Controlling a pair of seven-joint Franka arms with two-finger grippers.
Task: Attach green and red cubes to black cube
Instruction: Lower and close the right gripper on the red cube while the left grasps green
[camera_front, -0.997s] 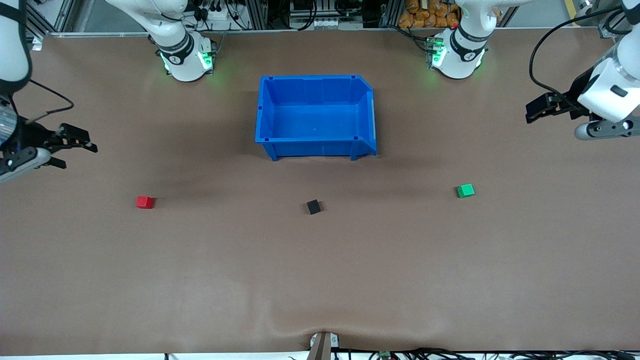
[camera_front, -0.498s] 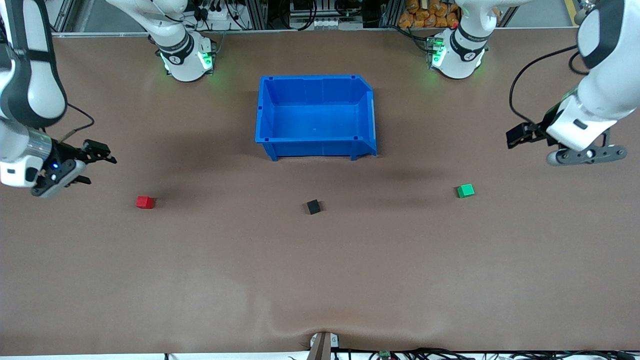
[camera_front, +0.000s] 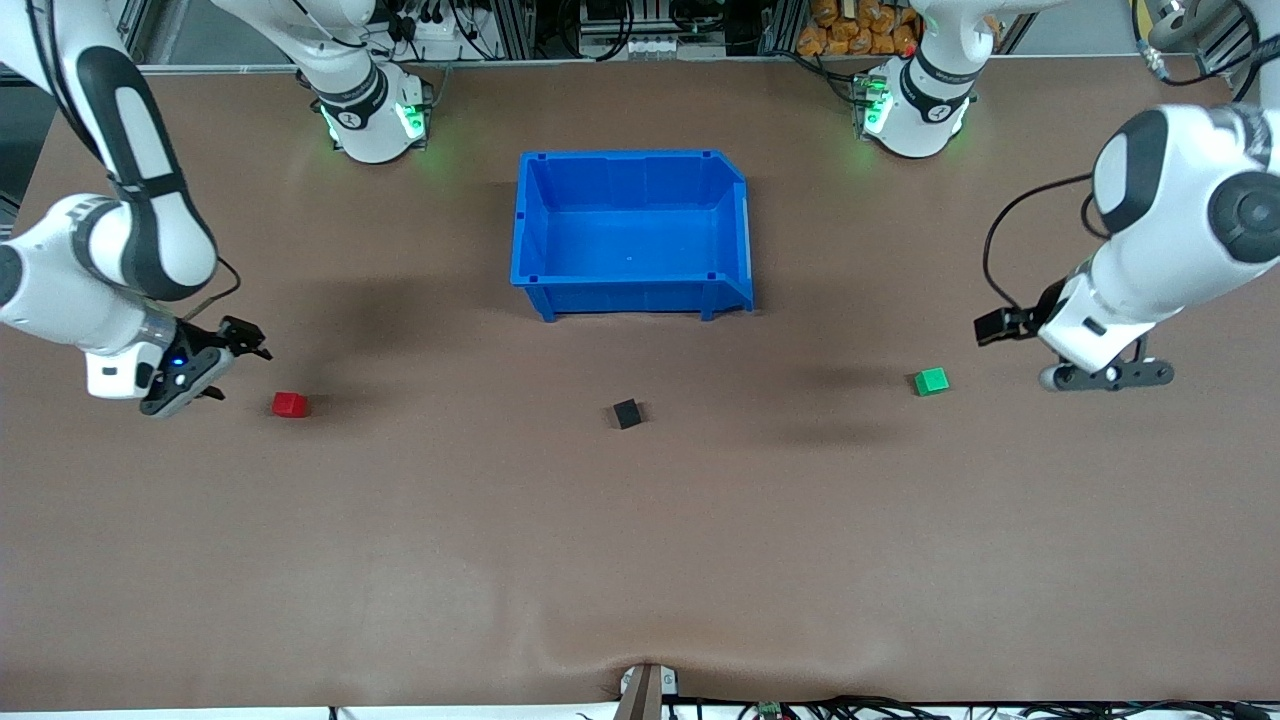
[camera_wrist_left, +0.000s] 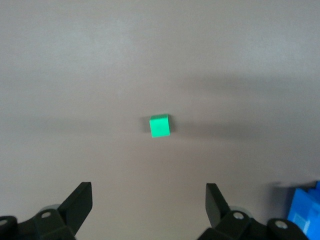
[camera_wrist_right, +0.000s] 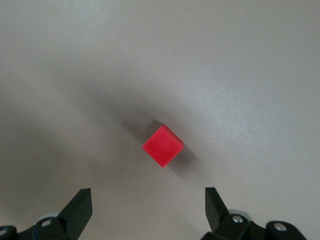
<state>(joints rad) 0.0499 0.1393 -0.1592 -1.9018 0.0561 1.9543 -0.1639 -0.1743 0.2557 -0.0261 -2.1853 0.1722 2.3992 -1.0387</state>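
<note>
While 2 grippers hover, 3 cubes lie apart — green cube (camera_front: 931, 381), red cube (camera_front: 289, 403), black cube (camera_front: 626, 413).

We see a brown counter (camera_front: 640, 560) carrying a blue bin (camera_front: 735, 235), with red cube (camera_front: 289, 404), black cube (camera_front: 627, 413) and green cube (camera_front: 931, 381) nearer the camera.

The small bright red solid cube (camera_front: 289, 404) lies flat on the brown worktop (camera_front: 640, 560) toward the right arm's end, untouched, its upper face level. The small matte black cube (camera_front: 627, 413) sits near the middle of the worktop, turned slightly askew, a little nearer to the front camera than the other two. The small bright green solid cube (camera_front: 931, 381) rests flat toward the left arm's end. All three are alike in size, well apart from one another, roughly in a row, none joined
</note>
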